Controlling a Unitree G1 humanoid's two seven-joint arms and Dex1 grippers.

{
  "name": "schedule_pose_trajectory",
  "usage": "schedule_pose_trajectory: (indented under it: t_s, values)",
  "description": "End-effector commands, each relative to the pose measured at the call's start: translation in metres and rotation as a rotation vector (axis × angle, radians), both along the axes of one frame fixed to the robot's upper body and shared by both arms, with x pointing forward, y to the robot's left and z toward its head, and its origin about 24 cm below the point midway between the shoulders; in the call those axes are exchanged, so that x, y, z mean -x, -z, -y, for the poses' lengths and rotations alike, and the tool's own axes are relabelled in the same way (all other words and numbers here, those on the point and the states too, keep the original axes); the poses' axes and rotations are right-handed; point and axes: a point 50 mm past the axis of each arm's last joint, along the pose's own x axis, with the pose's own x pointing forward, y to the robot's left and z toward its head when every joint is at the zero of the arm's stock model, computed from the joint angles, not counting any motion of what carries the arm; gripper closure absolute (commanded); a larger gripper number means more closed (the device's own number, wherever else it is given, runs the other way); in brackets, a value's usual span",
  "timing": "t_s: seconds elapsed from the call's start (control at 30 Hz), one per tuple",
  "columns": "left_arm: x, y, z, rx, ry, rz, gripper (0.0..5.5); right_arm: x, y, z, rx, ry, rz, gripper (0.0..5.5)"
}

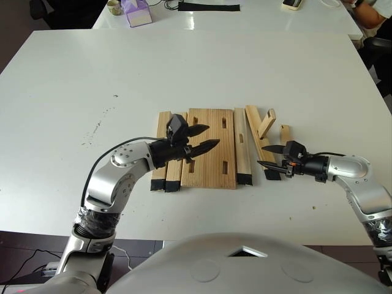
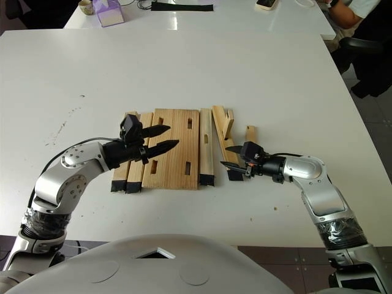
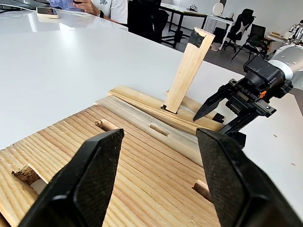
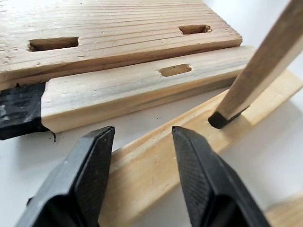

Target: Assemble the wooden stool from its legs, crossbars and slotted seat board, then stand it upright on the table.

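Nearest you: left gripper (image 1: 212, 135) hovers over the left part of the seat board (image 1: 214, 168), jaws released and spread, nothing between them. Right gripper (image 1: 261, 155) sits at the near end of the angled leg (image 1: 256, 125), jaws also released, with the leg passing under the gap. You can't tell from these views whether the right gripper touches the wood.

Stool is still in pieces, all lying on the desk (image 1: 92, 79):
- seat board flat in the middle, slots facing up
- two legs (image 1: 173, 174) side by side against its left edge, black ends toward you
- one slotted leg (image 1: 242, 147) along its right edge, black end toward you
- angled leg just right of that, with a crossbar (image 3: 187, 71) plugged into its slot and standing tilted
- short piece (image 1: 285, 131) lying flat further right, apart from the rest

Far side, on a second desk (image 1: 257, 21): a purple tissue box (image 1: 136, 12) and a cup (image 1: 114, 7) beside it. You can't see into the cup from here.
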Motion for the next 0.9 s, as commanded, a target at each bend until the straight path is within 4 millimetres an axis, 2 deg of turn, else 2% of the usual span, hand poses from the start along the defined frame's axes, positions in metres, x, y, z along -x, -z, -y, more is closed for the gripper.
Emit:
schedule_pose_trajectory:
  t_s: [0.03,0.13,0.2,0.3,0.43,0.57,0.9]
  values:
    - [-0.001,0.002,-0.002,-0.016,-0.025,0.003,2.66,0.003,-0.006,0.007,0.030,0.063,0.027,3.25]
    - [0.003,0.003,-0.003,-0.015,-0.040,0.002,2.66,0.004,-0.024,0.004,-0.042,0.180,0.128,3.25]
    - [0.006,0.003,-0.006,-0.013,-0.058,0.000,2.66,0.015,-0.034,0.005,-0.057,0.268,0.150,3.00]
    - [0.012,0.005,-0.010,-0.012,-0.098,-0.006,2.66,0.034,-0.035,0.002,0.002,0.382,0.122,2.58]
    - [0.016,0.007,-0.010,-0.010,-0.123,-0.013,2.66,0.042,-0.029,-0.014,-0.034,0.591,0.079,2.47]
    - [0.012,0.005,-0.008,-0.007,-0.123,-0.005,2.66,0.040,-0.022,-0.026,-0.054,0.706,0.047,2.47]
    - [0.009,0.003,-0.006,-0.007,-0.098,-0.001,2.66,0.041,-0.004,-0.039,-0.035,0.771,-0.006,2.47]
